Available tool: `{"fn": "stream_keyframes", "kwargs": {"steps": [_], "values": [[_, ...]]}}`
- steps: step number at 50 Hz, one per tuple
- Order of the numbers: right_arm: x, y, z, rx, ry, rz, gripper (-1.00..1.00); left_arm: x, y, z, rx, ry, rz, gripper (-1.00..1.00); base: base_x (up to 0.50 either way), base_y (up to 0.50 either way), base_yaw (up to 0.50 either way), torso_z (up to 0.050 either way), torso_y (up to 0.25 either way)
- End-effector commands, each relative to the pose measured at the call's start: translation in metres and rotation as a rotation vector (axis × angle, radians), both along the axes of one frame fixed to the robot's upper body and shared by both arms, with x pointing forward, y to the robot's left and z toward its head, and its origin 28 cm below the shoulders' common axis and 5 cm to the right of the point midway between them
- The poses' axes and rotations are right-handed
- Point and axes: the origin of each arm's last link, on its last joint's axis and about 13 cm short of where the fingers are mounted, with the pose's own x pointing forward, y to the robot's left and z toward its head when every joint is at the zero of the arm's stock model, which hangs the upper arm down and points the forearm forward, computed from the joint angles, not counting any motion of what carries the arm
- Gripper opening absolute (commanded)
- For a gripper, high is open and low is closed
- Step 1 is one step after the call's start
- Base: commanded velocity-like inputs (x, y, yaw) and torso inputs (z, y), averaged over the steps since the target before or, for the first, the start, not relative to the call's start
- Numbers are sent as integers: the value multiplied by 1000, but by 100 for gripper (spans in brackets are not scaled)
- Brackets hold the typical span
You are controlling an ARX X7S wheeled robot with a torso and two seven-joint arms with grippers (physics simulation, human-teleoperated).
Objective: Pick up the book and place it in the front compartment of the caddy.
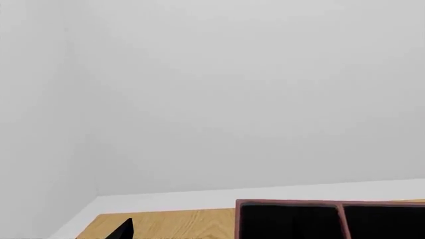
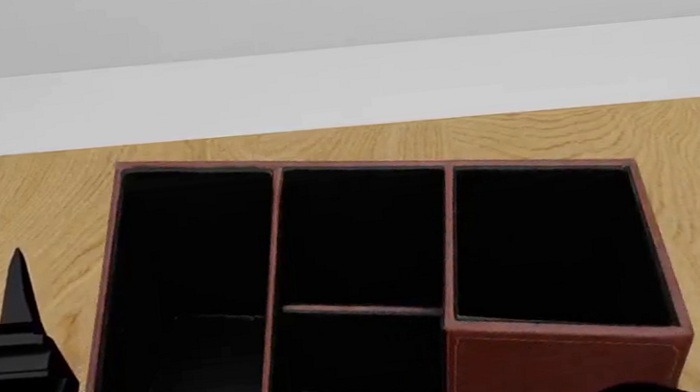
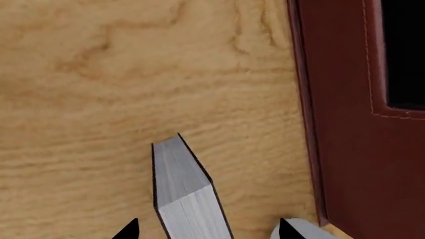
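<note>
the right wrist view looks down on a light wooden tabletop (image 3: 99,74) with wavy grain that fills most of the frame. along the right side runs the reddish-brown outer wall of the caddy (image 3: 345,99); a strip of its black interior shows in the upper right corner. at the lower centre the book (image 3: 182,194) juts up from the bottom edge, its white page edges facing the camera between thin black covers, narrowing to a point near mid-frame. the right gripper (image 3: 206,231) shows only as two fingertips (image 3: 129,230) at the bottom edge, one dark on the book's left, one equally dark on its right, flanking the book. whether they press it cannot be told.
</note>
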Motion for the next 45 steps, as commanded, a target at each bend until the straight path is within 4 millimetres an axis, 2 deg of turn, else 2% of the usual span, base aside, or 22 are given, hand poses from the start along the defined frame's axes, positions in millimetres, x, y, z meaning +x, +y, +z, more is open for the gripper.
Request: {"fn": "stream_keyframes", "kwargs": {"steps": [1, 28, 29, 33, 39, 45], "values": [[2, -1, -12, 1, 43, -10, 100, -1, 1, -1, -4, 2, 4, 100, 0, 0, 0, 0, 0], [8, -12, -22, -20, 60, -59, 100, -2, 1, 0, -8, -2, 3, 100, 0, 0, 0, 0, 0], [7, -11, -21, -9, 56, -54, -100, -3, 1, 0, -7, -3, 3, 100, 0, 0, 0, 0, 0], [6, -9, -19, -6, 46, -36, -100, -3, 1, 0, -8, -3, 2, 100, 0, 0, 0, 0, 0], [0, 1, -1, 8, -6, 17, -100, -3, 1, 1, -11, -5, 3, 100, 2, 0, 0, 0, 0], [-2, 0, 16, 7, -74, 10, -100, -3, 1, 3, -13, -10, 1, 100, 0, 0, 0, 0, 0]]}}
